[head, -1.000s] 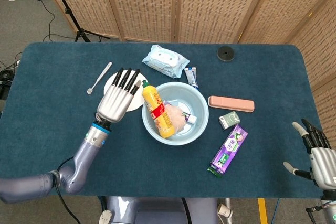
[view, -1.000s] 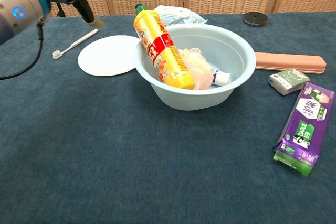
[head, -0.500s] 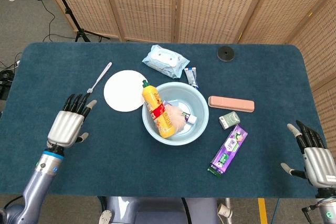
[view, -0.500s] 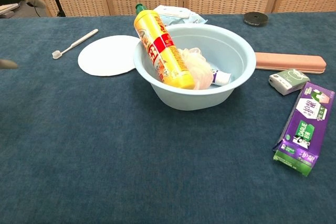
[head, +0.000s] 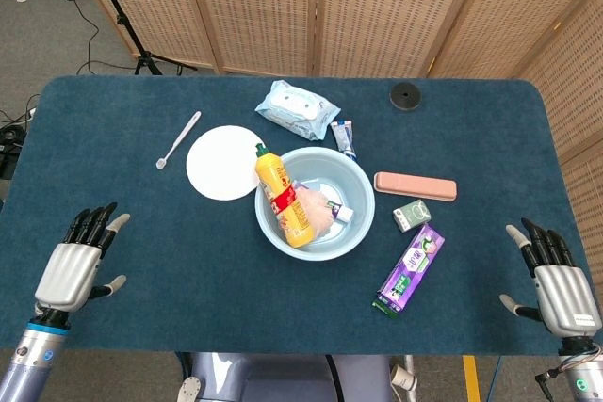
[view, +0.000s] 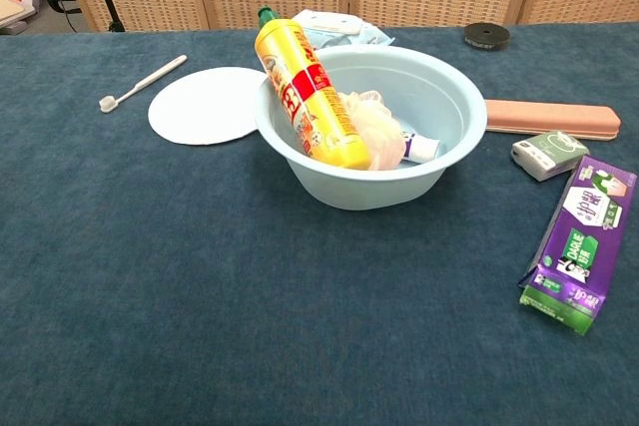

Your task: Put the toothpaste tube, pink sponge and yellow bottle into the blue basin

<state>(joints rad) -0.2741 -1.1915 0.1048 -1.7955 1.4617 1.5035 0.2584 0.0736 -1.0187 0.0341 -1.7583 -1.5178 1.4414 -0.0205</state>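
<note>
Our left hand [head: 71, 265] has pulled back to the table's near-left corner, empty with fingers spread like our right hand [head: 556, 275]. We see the yellow bottle [head: 281, 197], pink sponge [head: 316, 209] and toothpaste tube [head: 335, 207] in the blue basin [head: 363, 197]; the bottle leans on its rim, so any knock could tip it out.

White toothbrush [head: 178, 139], round white plate [head: 221, 163], wipes pack [head: 297, 110], pink case [head: 415, 186]

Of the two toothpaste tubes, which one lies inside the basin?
The toothpaste tube beside the pink sponge lies inside the blue basin; the other tube lies on the table behind the basin.
</note>
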